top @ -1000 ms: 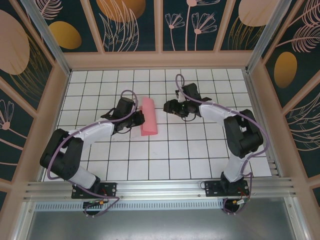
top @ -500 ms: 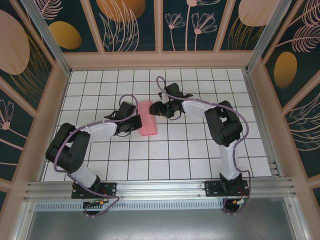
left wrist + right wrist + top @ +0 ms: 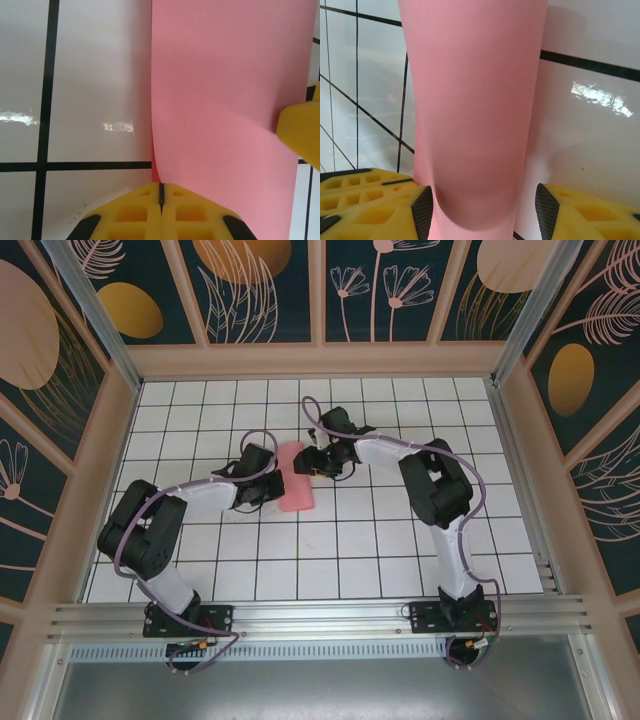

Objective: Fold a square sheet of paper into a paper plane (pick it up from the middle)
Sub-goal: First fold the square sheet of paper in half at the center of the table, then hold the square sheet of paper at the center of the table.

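The thin pink paper sheet point(image 3: 297, 477), doubled over into a long strip, lies mid-table between the arms. The left end effector point(image 3: 161, 194) is fully closed at the strip's left edge; I cannot tell whether it nips the paper or only presses on it. The right end effector point(image 3: 482, 212) stands partly open, straddling a bulging, uncreased part of the strip and gripping nothing. To crease well, it should probably press flat and sweep along the bulge while the left one keeps the edges aligned. The white gridded table point(image 3: 380, 540) has open tiles toward the bases, and the wooden frame walls point(image 3: 515, 440) stand well apart.
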### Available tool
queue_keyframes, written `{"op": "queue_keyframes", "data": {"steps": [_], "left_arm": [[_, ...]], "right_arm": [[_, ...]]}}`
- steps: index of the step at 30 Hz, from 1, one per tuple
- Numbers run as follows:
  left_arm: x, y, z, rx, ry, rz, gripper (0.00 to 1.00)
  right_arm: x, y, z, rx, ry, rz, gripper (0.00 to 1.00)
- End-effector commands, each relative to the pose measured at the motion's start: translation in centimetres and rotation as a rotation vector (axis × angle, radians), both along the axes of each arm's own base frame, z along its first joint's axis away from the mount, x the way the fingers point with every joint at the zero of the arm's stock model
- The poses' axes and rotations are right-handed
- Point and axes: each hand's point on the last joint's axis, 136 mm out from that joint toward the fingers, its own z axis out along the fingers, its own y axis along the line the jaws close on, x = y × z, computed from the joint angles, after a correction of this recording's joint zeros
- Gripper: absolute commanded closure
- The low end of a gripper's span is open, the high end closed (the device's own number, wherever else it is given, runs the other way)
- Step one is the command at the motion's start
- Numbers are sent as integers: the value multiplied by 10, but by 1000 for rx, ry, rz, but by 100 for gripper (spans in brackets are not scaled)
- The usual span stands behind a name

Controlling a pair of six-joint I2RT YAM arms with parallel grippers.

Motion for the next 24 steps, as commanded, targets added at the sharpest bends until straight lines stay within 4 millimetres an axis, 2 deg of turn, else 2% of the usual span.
{"op": "queue_keyframes", "data": {"steps": [1, 4, 8, 14, 19, 24], "left_arm": [[8, -2, 2, -9, -3, 9, 100], [10, -2, 3, -12, -4, 15, 100], [11, -1, 5, -13, -5, 17, 99], [23, 16, 30, -42, -65, 32, 78], [39, 36, 50, -82, -123, 61, 70], [49, 34, 56, -130, -169, 72, 64]], "right_arm": [[-9, 7, -7, -4, 27, 55, 41], [-11, 7, -11, -10, 31, 61, 42], [-9, 4, -17, -39, 36, 49, 50], [-7, -9, -39, -133, 49, 12, 60], [-10, -15, -50, -164, 55, 24, 62], [-12, -19, -55, -180, 58, 40, 62]]}}
